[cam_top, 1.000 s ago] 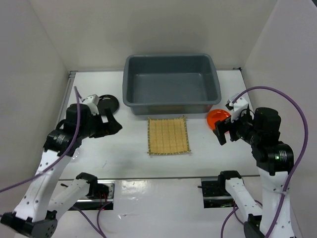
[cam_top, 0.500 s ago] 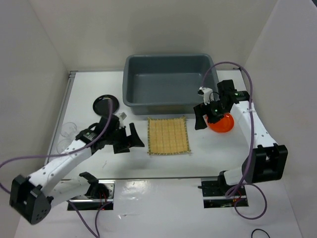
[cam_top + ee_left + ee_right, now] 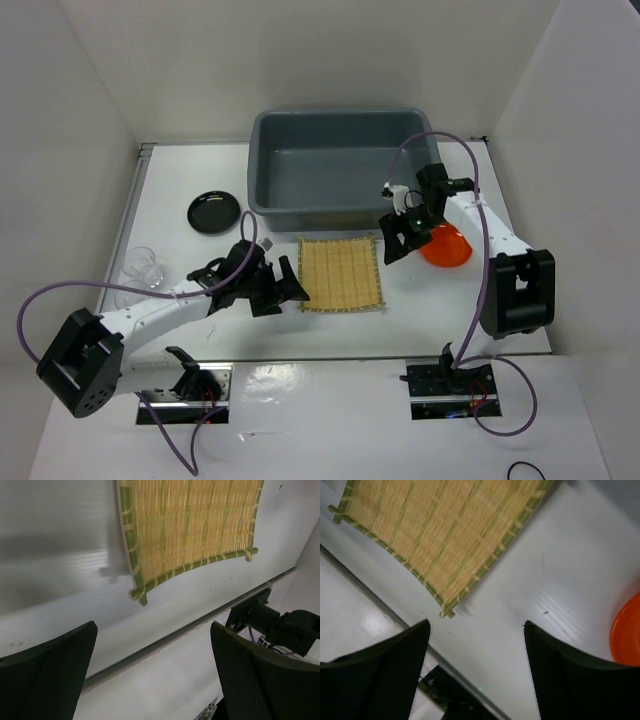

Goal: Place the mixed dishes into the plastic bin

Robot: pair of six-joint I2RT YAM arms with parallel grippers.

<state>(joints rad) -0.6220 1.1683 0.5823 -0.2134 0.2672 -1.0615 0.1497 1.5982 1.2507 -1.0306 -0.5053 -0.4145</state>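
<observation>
The tan bamboo mat (image 3: 340, 273) lies flat in front of the grey plastic bin (image 3: 345, 217). My left gripper (image 3: 287, 284) is open and empty, low at the mat's left edge. The left wrist view shows the mat (image 3: 190, 525) ahead of its spread fingers (image 3: 47, 675). My right gripper (image 3: 392, 236) is open and empty, just off the mat's far right corner. The orange plate (image 3: 448, 246) sits to its right. The right wrist view shows the mat (image 3: 440, 530) and the plate's edge (image 3: 627, 635). The black plate (image 3: 213, 212) and clear cups (image 3: 141, 265) are on the left.
White walls close in the table on the left, back and right. The table's front edge runs as a seam (image 3: 330, 356) below the mat, with the arm mounts (image 3: 440, 380) beyond it.
My left gripper has moved right, up to the mat's left edge. My right gripper has moved left, away from the orange plate, toward the mat's far right corner.
</observation>
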